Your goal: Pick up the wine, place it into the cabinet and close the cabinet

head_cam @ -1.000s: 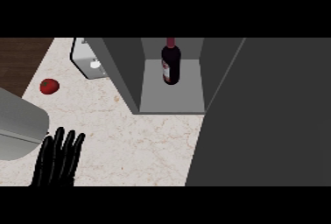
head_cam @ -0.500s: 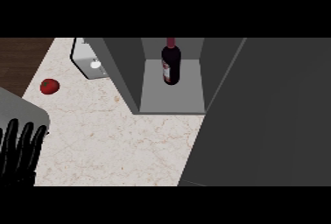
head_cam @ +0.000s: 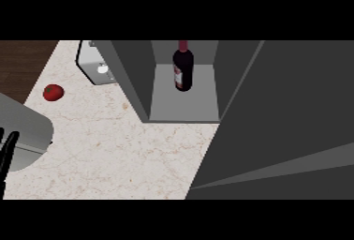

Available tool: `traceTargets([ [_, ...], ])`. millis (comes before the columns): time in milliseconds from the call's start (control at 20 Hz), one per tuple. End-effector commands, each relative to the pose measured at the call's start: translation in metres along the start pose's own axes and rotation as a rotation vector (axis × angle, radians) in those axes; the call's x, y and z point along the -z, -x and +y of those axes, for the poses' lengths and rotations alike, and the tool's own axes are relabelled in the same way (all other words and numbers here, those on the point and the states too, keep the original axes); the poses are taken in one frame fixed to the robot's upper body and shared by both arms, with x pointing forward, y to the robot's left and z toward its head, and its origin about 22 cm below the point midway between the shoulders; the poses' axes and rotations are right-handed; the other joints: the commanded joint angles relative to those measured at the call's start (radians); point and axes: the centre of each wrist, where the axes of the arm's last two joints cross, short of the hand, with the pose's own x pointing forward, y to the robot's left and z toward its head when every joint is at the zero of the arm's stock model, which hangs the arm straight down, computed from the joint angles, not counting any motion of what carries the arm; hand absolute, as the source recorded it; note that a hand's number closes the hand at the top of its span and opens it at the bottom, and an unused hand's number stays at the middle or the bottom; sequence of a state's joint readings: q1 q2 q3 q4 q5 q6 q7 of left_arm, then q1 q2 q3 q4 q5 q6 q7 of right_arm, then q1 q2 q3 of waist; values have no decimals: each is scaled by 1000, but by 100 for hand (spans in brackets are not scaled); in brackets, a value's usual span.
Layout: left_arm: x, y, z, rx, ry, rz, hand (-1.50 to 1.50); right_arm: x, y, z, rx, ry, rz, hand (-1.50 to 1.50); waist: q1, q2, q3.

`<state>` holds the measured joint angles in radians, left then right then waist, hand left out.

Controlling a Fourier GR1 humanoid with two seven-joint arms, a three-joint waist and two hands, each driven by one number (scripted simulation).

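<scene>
The dark glass wine bottle with its red capsule and pale label (head_cam: 182, 70) already stands upright at 12 o'clock. It is inside the grey box-shaped cabinet (head_cam: 136, 79), toward the back of the smooth matte shelf. By my judgement only the closing remains. The broad, flat, dark grey cabinet door (head_cam: 290, 108) stands wide open, filling the view from 2 to 5 o'clock.

Of my left hand (head_cam: 10, 147) only thin black fingers show, at the 9 o'clock edge. They are straight, slightly apart and hold nothing. My right hand is out of sight, so I cannot say how it is placed for the door.

The risk I see lies in the bottle's shape. It is tall, narrow and slick glass on a small base, so a door swung hard into the frame could jolt the cabinet and rock it. The door is a large plain slab with no handle I can make out. A push near its hinge side would move it poorly, and fingers left at the frame edge could get caught.

The pale, speckled stone-look counter (head_cam: 117, 154) also carries a small round glossy red fruit (head_cam: 53, 92) at 10 o'clock. Beside the cabinet's left wall sits a white and silver boxy appliance (head_cam: 95, 70). Both are well apart from the door's path.
</scene>
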<state>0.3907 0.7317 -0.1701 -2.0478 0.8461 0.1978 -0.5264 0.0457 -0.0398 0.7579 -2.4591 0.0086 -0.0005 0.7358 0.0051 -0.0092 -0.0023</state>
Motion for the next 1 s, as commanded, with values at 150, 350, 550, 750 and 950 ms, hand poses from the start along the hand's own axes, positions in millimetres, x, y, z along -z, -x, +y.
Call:
traceTargets([
  [150,10,-10,20,0,21,0,-150,6,-10,46,3,-120,-103,150,0,0,0],
  [350,9,-13,19,-24,41,16,-150,19,-6,53,-31,-75,-130,150,10,0,-1],
  [550,13,-8,15,-52,56,26,-150,34,-8,57,-106,-36,-142,150,11,0,-2],
  [750,27,-19,29,-76,52,7,-150,52,-16,50,-110,-1,-157,150,24,5,-2],
  [950,29,-2,28,-88,39,12,-150,71,-20,49,-120,-44,-125,150,25,12,-2],
])
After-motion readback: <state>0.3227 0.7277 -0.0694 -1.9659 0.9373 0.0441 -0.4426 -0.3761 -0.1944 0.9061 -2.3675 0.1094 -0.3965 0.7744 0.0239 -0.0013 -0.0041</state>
